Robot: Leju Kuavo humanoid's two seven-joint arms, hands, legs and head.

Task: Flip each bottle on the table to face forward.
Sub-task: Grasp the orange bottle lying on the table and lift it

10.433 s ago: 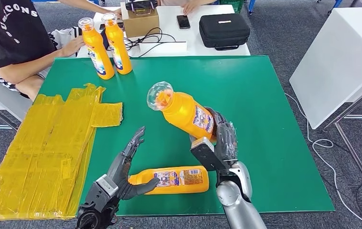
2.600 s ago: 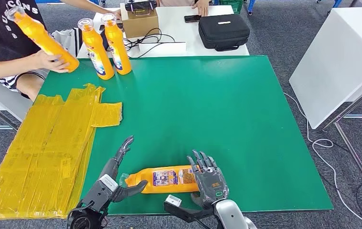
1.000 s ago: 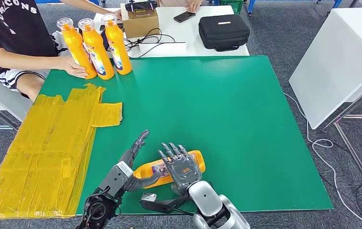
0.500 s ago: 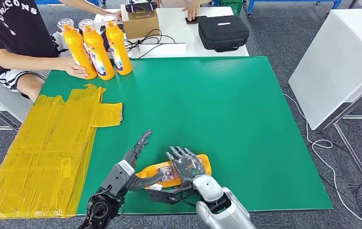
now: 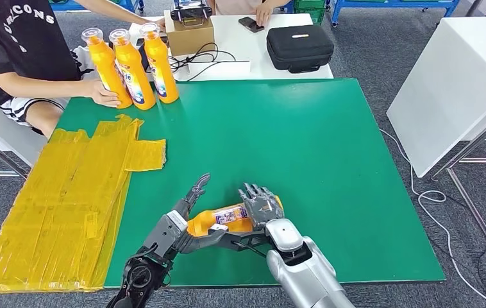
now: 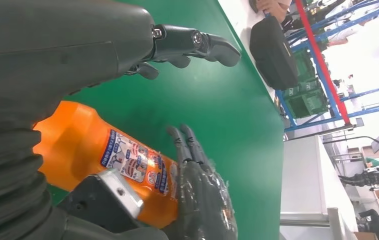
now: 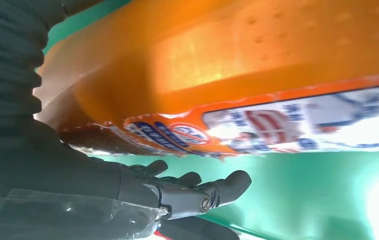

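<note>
Standing upright at the far left corner of the green felt-topped table (image 5: 330, 141) are three tall orange plastic bottles (image 5: 131, 67) with clear caps and printed labels, a seated person's hand (image 5: 104, 96) resting against the leftmost; these look finished. Nearer lies a crinkled sheet of glossy yellow tape-covered plastic (image 5: 67, 199). One job remains, I judge: the last smooth orange bottle (image 5: 227, 218) lies on its side near the front edge, label uppermost. The left hand (image 5: 186, 221) is open by its neck end, long fingers spread clear above. The right hand (image 5: 263, 208) is open at its base, dark fingers straight.
</note>
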